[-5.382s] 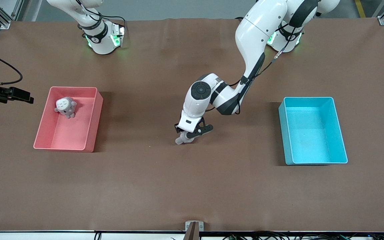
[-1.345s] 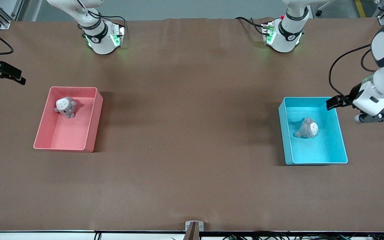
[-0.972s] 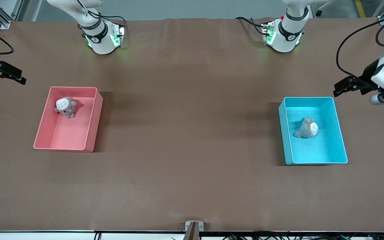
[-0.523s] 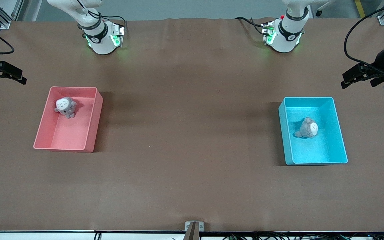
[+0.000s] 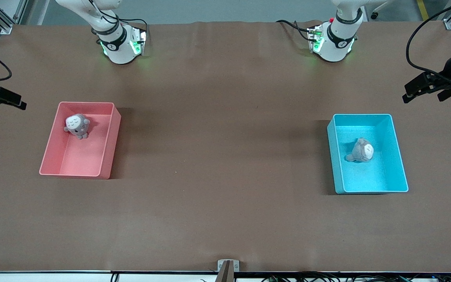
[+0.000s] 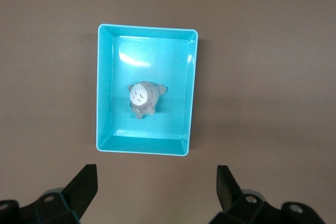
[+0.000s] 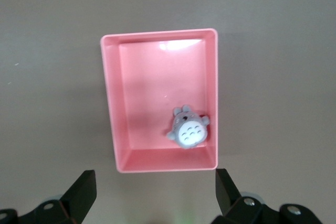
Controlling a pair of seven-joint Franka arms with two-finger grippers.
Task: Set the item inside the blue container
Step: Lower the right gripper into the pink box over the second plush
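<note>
While both arms hang raised at the table's two ends, neither holds anything. Seen in the left wrist view, the left gripper [image 6: 156, 195] has its fingers [image 6: 84, 187] spread wide with nothing between them, and it sits high above the brown table [image 5: 225, 219] just off the blue container [image 5: 401, 164]. In the front view the left gripper [image 5: 425, 88] shows at about three o'clock, at the left arm's end of the table.

That container stands at roughly four o'clock from the table's middle, its long axis running toward and away from the front camera. Inside it lies a grey plush toy [image 5: 360, 150], tipped on its side, its pale face turned toward the left arm's end.

At the nine o'clock edge the right gripper [image 7: 155, 195] is equally wide and empty, above the pink bin [image 5: 49, 160]. A second grey plush [image 5: 76, 125] rests in that bin's corner farthest from the front camera.
</note>
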